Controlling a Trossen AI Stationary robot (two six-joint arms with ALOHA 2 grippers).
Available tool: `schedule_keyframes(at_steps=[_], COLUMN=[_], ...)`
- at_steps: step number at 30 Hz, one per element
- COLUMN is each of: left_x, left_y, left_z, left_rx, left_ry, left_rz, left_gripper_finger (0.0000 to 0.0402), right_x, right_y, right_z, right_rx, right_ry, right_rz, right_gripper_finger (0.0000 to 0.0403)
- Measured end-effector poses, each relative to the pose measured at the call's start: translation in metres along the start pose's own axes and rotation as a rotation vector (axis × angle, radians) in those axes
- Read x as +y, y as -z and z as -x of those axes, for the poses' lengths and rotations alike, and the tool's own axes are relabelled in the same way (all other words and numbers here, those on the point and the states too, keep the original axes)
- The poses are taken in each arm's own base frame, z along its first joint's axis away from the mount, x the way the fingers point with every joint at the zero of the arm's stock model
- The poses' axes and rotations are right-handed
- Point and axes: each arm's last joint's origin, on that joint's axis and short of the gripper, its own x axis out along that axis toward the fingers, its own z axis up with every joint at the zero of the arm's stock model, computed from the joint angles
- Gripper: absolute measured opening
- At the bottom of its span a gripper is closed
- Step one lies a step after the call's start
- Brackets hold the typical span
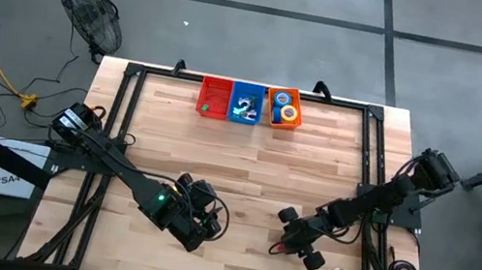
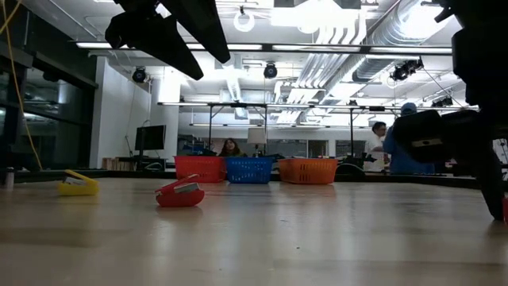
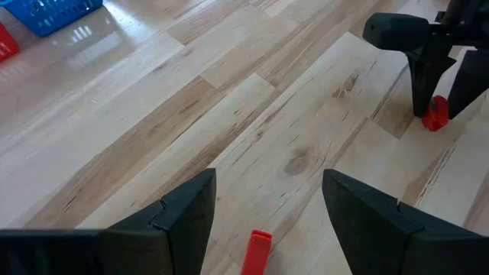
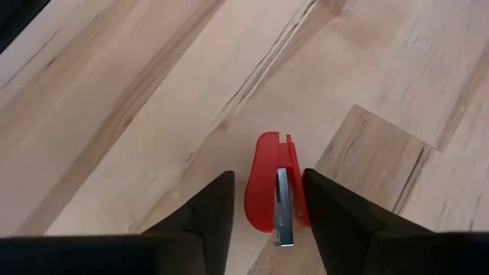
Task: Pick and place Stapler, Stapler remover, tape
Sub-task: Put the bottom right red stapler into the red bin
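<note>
The red stapler (image 4: 275,195), small and rounded with a metal strip along its top, lies on the desk (image 1: 246,165) between the right gripper (image 4: 267,200) fingers, which flank it closely without clearly clamping. The left wrist view shows a second red piece (image 3: 257,252) between the open left gripper (image 3: 267,206) fingers, while the low view alone shows a yellow stapler (image 2: 78,185).

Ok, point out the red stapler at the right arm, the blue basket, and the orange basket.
red stapler (image 4: 269,183): right wrist view, on its red top, between the pincer's fingers.
blue basket (image 1: 238,90): high view, on its left rim.
orange basket (image 2: 306,171): low view, on its front wall.
</note>
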Motion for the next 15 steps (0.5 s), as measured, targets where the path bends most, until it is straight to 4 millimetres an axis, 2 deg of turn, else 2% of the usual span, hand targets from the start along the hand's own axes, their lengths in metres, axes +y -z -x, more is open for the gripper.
schedule_keyframes(at_steps=[8, 15], left_x=[0.0, 0.0], left_y=[0.0, 0.0], left_z=[0.0, 0.0], left_rx=[0.0, 0.001], left_ry=[0.0, 0.0], left_rz=[0.0, 0.0], left_gripper_finger=[0.0233, 0.0233], right_x=[0.0002, 0.0], right_y=[0.0033, 0.0038], right_z=[0.0003, 0.0003], right_rx=[0.034, 0.04], right_ry=[-0.002, 0.003], right_rz=[-0.014, -0.019], right_gripper_finger=[0.0186, 0.018])
